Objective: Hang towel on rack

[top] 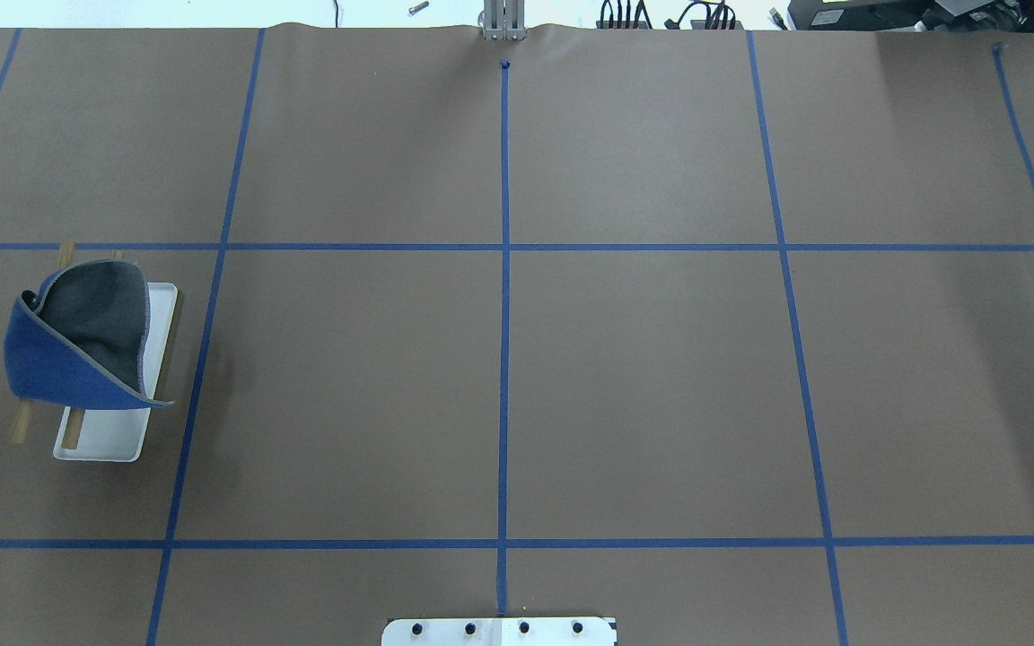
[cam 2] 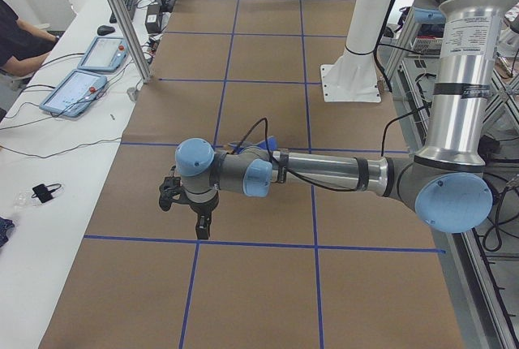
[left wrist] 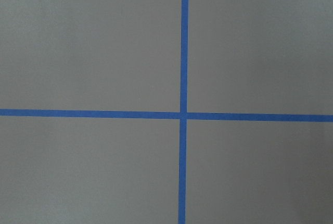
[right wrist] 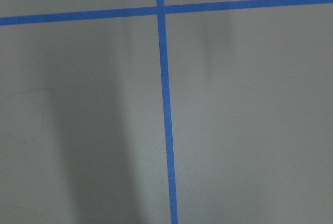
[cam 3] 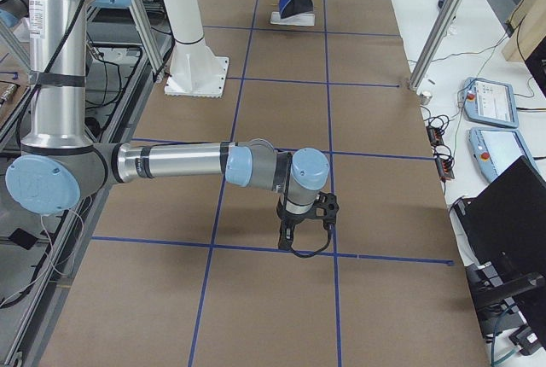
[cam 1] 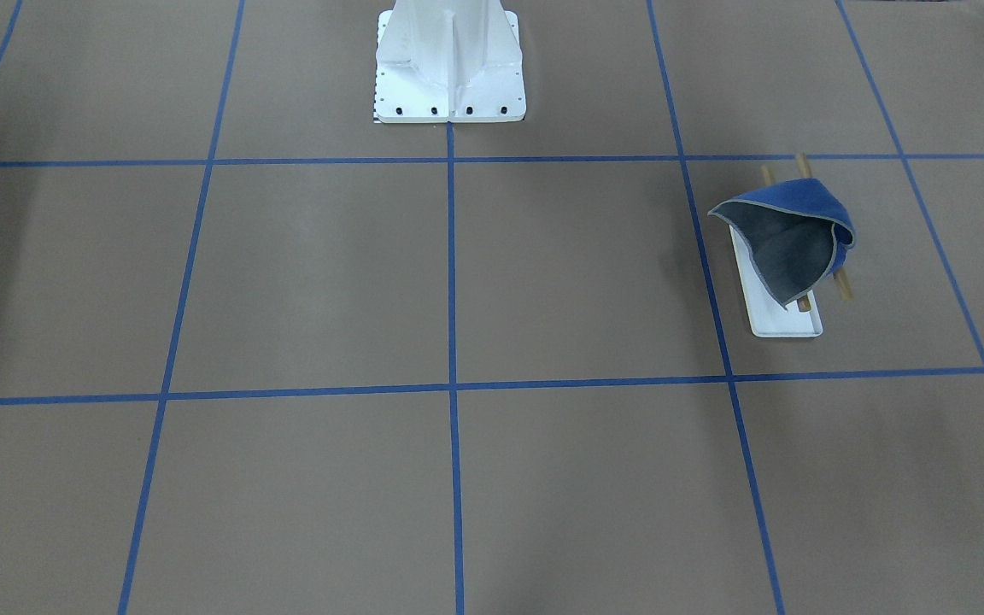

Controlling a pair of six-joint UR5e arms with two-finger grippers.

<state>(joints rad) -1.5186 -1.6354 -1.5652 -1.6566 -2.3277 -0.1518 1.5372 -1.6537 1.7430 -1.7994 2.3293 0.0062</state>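
bench: brown bench (top: 571, 359), ruled into squares by blue tape (top: 504, 314).
arms: the left arm (cam 2: 324, 172) and the right arm (cam 3: 171, 162) each reach out low over bare squares, well apart from the rack; both wrist views show only tape crossings.
rack: the rack (top: 113, 440) stands on the robot's left side of the bench, in the middle row of squares. its long axis, tray and wooden rods (top: 21, 432) alike, runs from the robot's side toward the far edge, leaning slightly.
towel: the towel (top: 59, 368) lies draped across both rods, blue side out, with grey showing inside an open fold. one corner points out over the tray's inner edge.
claws: the left claw (cam 2: 200, 223) and the right claw (cam 3: 300, 243) show only in the side views, so i cannot tell wide from narrow. neither has the towel.
step in hand: the hanging looks done. to finish well, keep both arms clear of the light stand. any tidying should settle the fold evenly along the rods.
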